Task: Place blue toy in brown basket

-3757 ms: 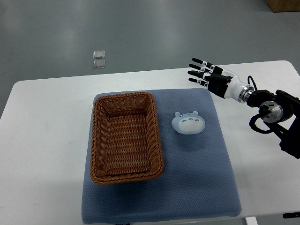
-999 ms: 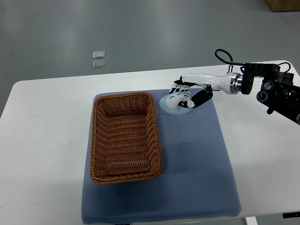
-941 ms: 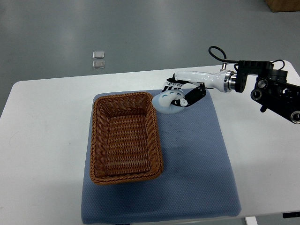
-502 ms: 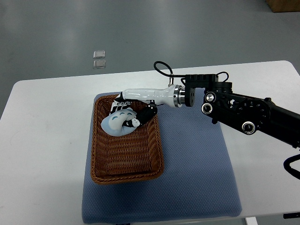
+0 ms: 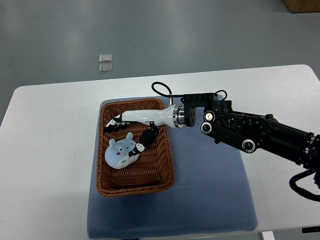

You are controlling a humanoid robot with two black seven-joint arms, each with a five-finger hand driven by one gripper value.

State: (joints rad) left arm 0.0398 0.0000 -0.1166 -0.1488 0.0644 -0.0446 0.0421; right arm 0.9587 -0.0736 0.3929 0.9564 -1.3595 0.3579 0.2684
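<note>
Blue toy (image 5: 121, 153) down inside the brown basket (image 5: 165, 150), resting on the weave. Right robot hand (image 5: 127, 131) above it, fingers spread, gripping nothing, thumb tip just beside the toy's upper right. Looks released; clear lift-out next.

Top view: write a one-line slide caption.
Right hand open over the blue toy lying inside the brown basket.

Single steep overhead view; table (image 5: 50, 125) apparently mid-distance.
</note>
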